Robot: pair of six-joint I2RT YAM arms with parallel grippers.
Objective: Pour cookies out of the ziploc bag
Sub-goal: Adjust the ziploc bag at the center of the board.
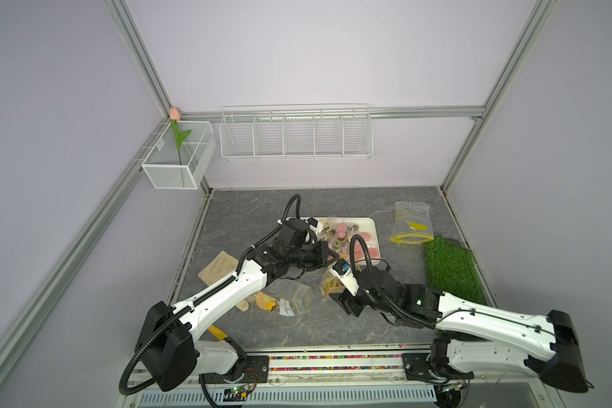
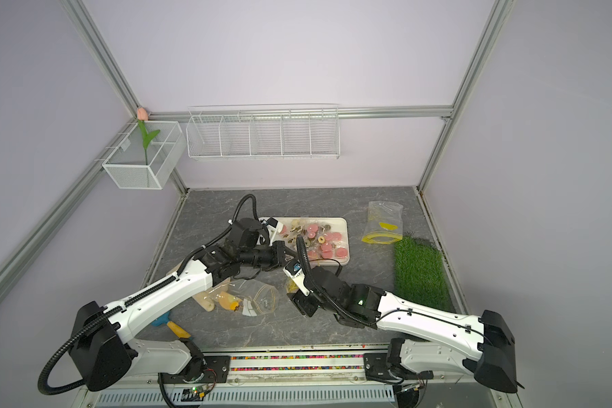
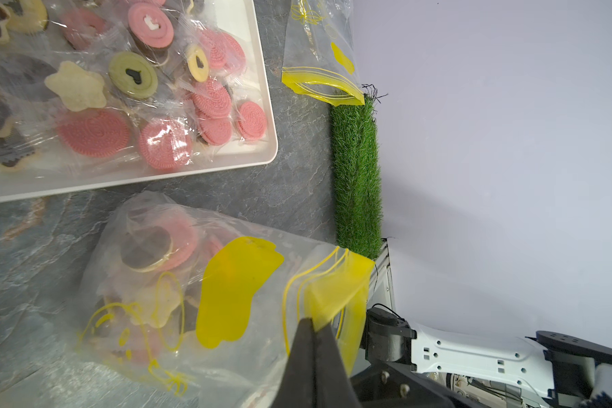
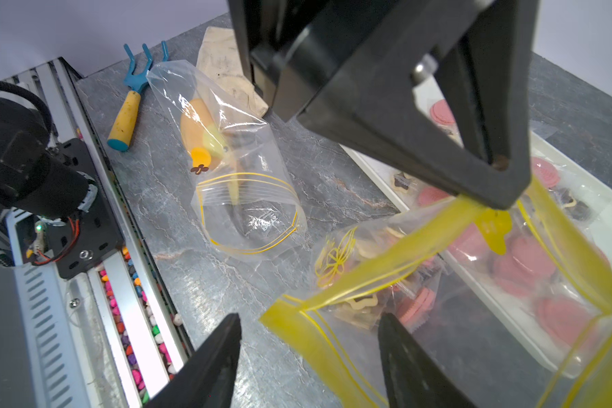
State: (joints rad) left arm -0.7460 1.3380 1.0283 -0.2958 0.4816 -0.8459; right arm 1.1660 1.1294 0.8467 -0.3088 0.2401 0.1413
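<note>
The ziploc bag [image 3: 227,300], clear with a yellow zip rim, lies on the grey table just in front of the white tray [image 1: 371,226]. Its mouth is open. My left gripper [image 3: 313,323] is shut on the far side of that rim and holds it up. Pink, beige and dark cookies [image 3: 156,247] are still inside the bag. Many more wrapped cookies [image 3: 92,132] lie on the tray. My right gripper [image 4: 310,316] is open, with its fingers on either side of the near corner of the bag's rim [image 4: 297,318], not touching it.
An empty yellow-rimmed bag [image 1: 408,222] lies at the back right beside a green grass mat [image 1: 453,268]. A clear bag with an orange piece [image 4: 227,159], a yellow-handled rake [image 4: 128,113] and a wooden board [image 1: 219,265] lie to the left. A bead-filled rail [image 1: 333,357] runs along the front edge.
</note>
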